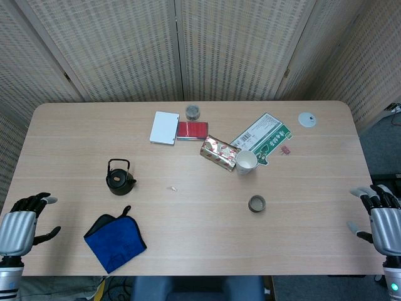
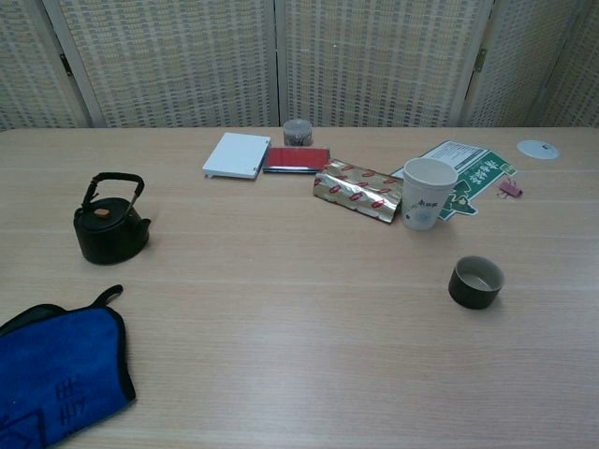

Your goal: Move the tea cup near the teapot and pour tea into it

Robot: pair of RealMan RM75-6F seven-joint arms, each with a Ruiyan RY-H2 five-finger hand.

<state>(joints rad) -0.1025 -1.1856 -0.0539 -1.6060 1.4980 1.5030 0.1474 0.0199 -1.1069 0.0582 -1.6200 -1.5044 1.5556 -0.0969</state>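
Hands were held well up at the near corners of the table (image 1: 188,244), and neither one had anything in it: the left hand (image 1: 22,221) hovered just off the near left edge with its dark fingers spread apart, and the right hand (image 1: 380,213) mirrored it off the near right edge, fingers fanned open as well. Neither hand showed in the chest view. The tea cup (image 1: 256,203) stood upright on the bare wood, inward from the right hand and well apart from it, nearer that hand than the other; the chest view showed the same tea cup (image 2: 475,282) as a small dark bowl with a pale inside. The teapot (image 1: 119,177) waited upright on the other side, just beyond and inward of the left hand, black, with its handle raised, and well apart from the tea cup. A blue cloth (image 1: 114,241) lay flat close beside the left hand, between it and the table's middle. Farther off from both hands, toward the far edge, ran a cluster: a white box (image 1: 164,127), a red case (image 1: 192,130) touching it, a small round tin (image 1: 192,112) behind, a gold patterned packet (image 1: 219,152), a paper cup (image 1: 245,162) standing just in front of a green and white carton (image 1: 264,136), and a white disc (image 1: 307,119).
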